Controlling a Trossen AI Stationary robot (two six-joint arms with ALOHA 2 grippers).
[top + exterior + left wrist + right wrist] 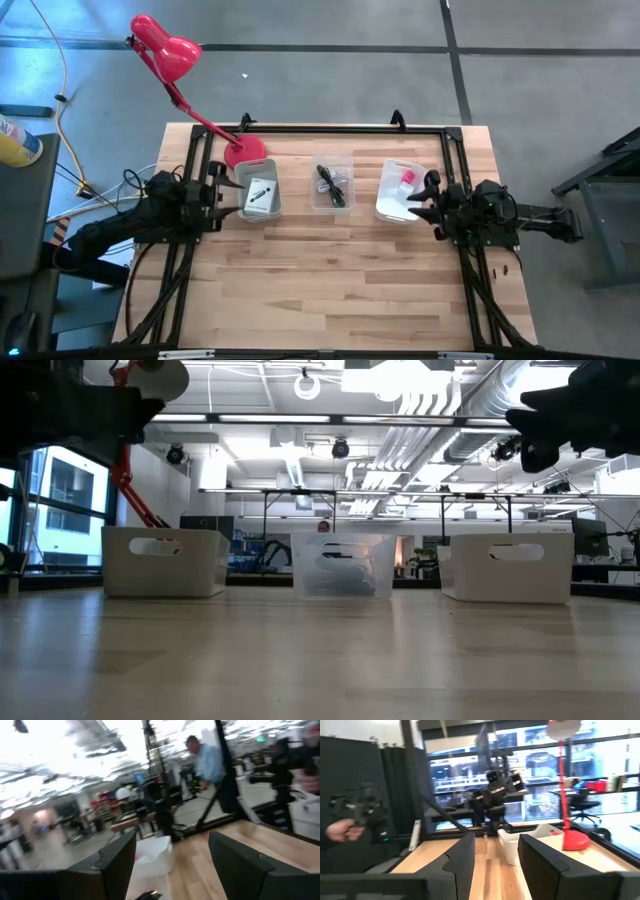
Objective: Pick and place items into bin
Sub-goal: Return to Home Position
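- The left jaws, just beside the gray bin [262, 216], stand wide apart and hold nothing.
- The right jaws, just beside the white bin [398, 164], are spread too, and empty.
- On the surface [330, 280], a white card [261, 193] lies in the gray bin.
- A black cable [331, 184] is in the transparent bin [333, 207].
- A small pink item [408, 177] is in the white bin.

No text, brand or number can be read anywhere. The dark print on the white card [261, 192] in the gray bin [259, 168] is too small to make out.
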